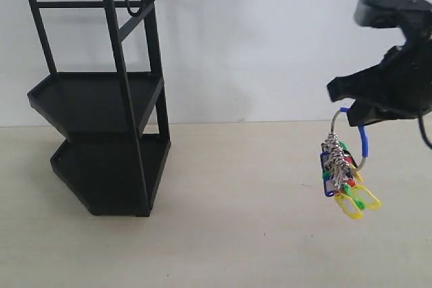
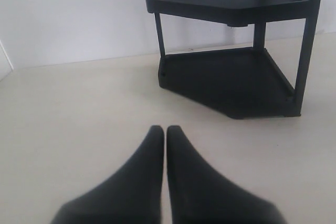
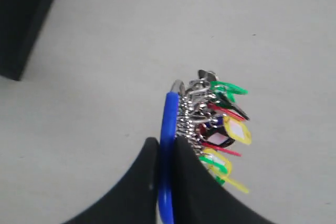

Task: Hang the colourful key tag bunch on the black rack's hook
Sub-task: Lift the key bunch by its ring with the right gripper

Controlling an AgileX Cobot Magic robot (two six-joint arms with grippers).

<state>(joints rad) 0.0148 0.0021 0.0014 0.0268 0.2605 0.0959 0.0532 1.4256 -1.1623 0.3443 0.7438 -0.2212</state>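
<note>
The colourful key tag bunch (image 1: pixel 343 177) hangs in the air at the right, above the table. My right gripper (image 1: pixel 352 114) is shut on its blue-sleeved loop (image 3: pixel 169 129), with the tags (image 3: pixel 223 127) dangling beside the fingers. The black rack (image 1: pixel 101 99) stands at the left, far from the bunch. Its small hook (image 1: pixel 138 6) curves down from the top rail. My left gripper (image 2: pixel 164 129) is shut with nothing between its fingers, low over the table and facing the rack's lower trays (image 2: pixel 231 80).
A white wall stands behind the table. The beige tabletop (image 1: pixel 236 220) stretches between the rack and the hanging bunch. A corner of the rack (image 3: pixel 23 19) shows in the right wrist view.
</note>
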